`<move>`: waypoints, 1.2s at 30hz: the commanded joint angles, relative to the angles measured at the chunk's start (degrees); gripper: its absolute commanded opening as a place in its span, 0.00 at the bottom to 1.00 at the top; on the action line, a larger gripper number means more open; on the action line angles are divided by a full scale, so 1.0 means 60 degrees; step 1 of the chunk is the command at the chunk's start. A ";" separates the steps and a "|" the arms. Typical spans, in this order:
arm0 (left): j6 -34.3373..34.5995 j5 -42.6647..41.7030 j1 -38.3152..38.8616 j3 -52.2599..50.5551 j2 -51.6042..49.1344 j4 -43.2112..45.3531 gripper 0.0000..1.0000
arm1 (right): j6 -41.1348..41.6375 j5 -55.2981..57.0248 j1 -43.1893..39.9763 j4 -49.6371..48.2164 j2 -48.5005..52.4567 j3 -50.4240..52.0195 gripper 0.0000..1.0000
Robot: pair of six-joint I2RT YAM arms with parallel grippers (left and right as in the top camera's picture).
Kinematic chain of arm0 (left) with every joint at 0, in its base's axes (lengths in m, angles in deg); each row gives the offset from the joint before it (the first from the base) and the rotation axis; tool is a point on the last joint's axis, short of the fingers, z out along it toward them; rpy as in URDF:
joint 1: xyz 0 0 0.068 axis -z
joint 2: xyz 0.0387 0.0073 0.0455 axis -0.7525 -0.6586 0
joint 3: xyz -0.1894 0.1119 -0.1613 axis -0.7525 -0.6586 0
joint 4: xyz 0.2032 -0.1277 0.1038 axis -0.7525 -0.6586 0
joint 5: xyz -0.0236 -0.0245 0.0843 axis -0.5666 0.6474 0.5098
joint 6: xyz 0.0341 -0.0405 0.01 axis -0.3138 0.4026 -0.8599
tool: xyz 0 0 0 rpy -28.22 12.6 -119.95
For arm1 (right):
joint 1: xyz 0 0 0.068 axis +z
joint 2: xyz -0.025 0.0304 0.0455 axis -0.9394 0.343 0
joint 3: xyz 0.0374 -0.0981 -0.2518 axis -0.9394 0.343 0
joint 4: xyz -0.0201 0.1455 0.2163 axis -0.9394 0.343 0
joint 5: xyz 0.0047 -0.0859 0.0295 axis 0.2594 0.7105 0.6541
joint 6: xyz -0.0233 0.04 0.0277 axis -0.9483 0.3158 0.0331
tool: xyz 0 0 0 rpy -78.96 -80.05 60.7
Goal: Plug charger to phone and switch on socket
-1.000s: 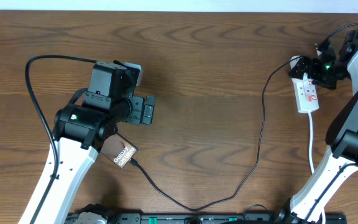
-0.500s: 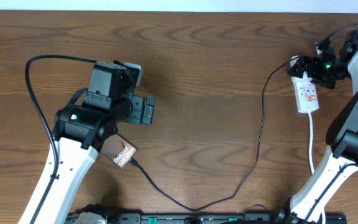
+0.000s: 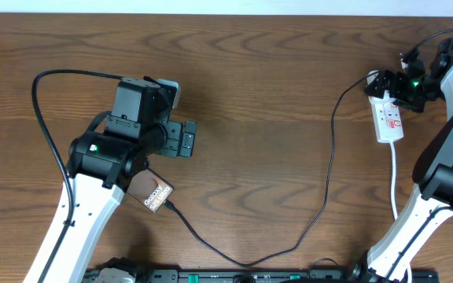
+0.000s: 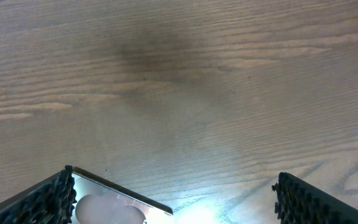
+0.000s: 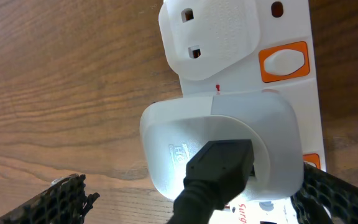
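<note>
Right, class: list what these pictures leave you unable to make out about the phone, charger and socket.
Phone: overhead, mostly hidden under the left arm.
Charger tip: overhead, too small to tell if seated.
Socket: right wrist, lower switch partly hidden by the charger and gripper finger; overhead, too small.

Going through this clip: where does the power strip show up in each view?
Overhead: power strip at the far right, upper half.
Left wrist: not in it.
Right wrist: power strip fills the upper right.
Shared landmark: its orange-red switch.
</note>
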 commanded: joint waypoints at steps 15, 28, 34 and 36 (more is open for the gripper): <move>-0.0087 0.0193 0.0022 0.0219 0.0102 -0.0033 0.99 | 0.0404 -0.1031 0.0321 -0.0583 0.0080 0.1147 0.99; -0.0087 0.0193 0.0022 0.0219 0.0102 -0.0033 0.99 | 0.2153 0.1661 -0.0255 -0.0120 -0.1985 0.1122 0.99; -0.0087 0.0193 0.0022 0.0219 0.0102 -0.0033 0.99 | 0.2685 0.2113 -0.0350 0.0426 -0.4022 0.1122 0.99; -0.0087 0.0193 0.0022 0.0219 0.0102 -0.0033 0.99 | 0.2739 0.2116 -0.0346 0.0816 -0.4663 0.1122 0.99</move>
